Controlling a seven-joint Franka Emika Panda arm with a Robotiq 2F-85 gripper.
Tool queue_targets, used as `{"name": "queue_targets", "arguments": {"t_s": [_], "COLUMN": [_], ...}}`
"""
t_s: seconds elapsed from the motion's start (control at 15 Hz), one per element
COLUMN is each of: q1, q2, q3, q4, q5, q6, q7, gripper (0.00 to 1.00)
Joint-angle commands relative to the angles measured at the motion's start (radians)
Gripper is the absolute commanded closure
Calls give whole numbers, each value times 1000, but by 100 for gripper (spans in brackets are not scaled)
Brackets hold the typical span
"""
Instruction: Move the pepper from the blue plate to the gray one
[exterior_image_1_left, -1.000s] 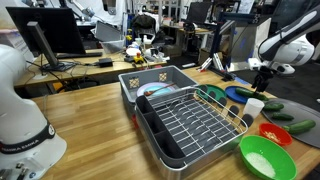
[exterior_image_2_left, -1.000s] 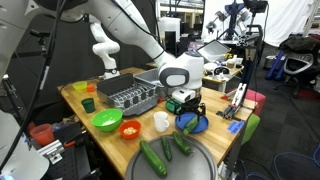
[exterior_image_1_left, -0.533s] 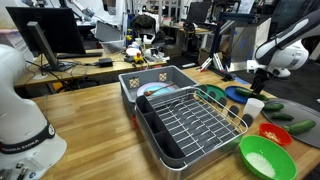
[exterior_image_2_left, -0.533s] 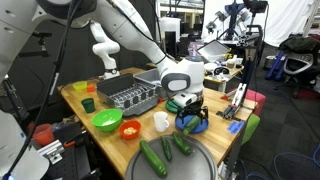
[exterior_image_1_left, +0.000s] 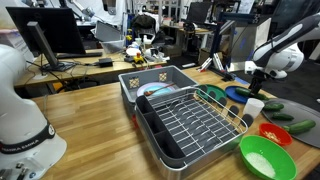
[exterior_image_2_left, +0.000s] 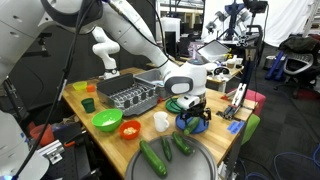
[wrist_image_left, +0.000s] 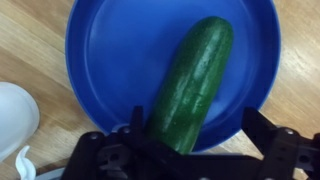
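In the wrist view the dark green pepper (wrist_image_left: 190, 85) lies slantwise on the blue plate (wrist_image_left: 110, 60). My gripper (wrist_image_left: 193, 118) is open; its black fingers straddle the pepper's near end, with the pepper closer to the left finger. In both exterior views the gripper (exterior_image_2_left: 190, 108) (exterior_image_1_left: 262, 80) hangs low over the blue plate (exterior_image_2_left: 194, 125) (exterior_image_1_left: 240, 95). The gray plate (exterior_image_2_left: 170, 168) (exterior_image_1_left: 296, 112) lies beside it and holds other long green vegetables (exterior_image_2_left: 153, 157).
A white cup (exterior_image_2_left: 161, 121) (wrist_image_left: 12, 115) stands next to the blue plate. A red bowl (exterior_image_2_left: 130, 128) and a green bowl (exterior_image_2_left: 107, 120) sit nearby. A gray dish tub with a wire rack (exterior_image_1_left: 185, 115) fills the table's middle. The table edge is close to the plates.
The gripper has come down a little toward the blue plate. The pepper and plates have not moved.
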Motion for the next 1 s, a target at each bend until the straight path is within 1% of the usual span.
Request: {"name": "queue_targets", "arguments": {"t_s": [0.0,0.07,0.13,0.2,0.67,0.73,0.87,0.93], "q1": [-26,-25,-25,-24,-31,-35,-40,-42], "q2": [20,22,25,28,16,10,0,-4], "q3": [29,31,33,34,47,53,63,67], "q4": [29,30,32,34,29,26,21,20], "q5": [-11,-11,-11,-12,-5,-2,2,4], "q6": [-1,1,1,2,-10,-12,-12,-11], "q7": [-2,-3,-4,-5,-14,-21,-32,-36], "gripper": [0,0,9,26,76,78,66,65]}}
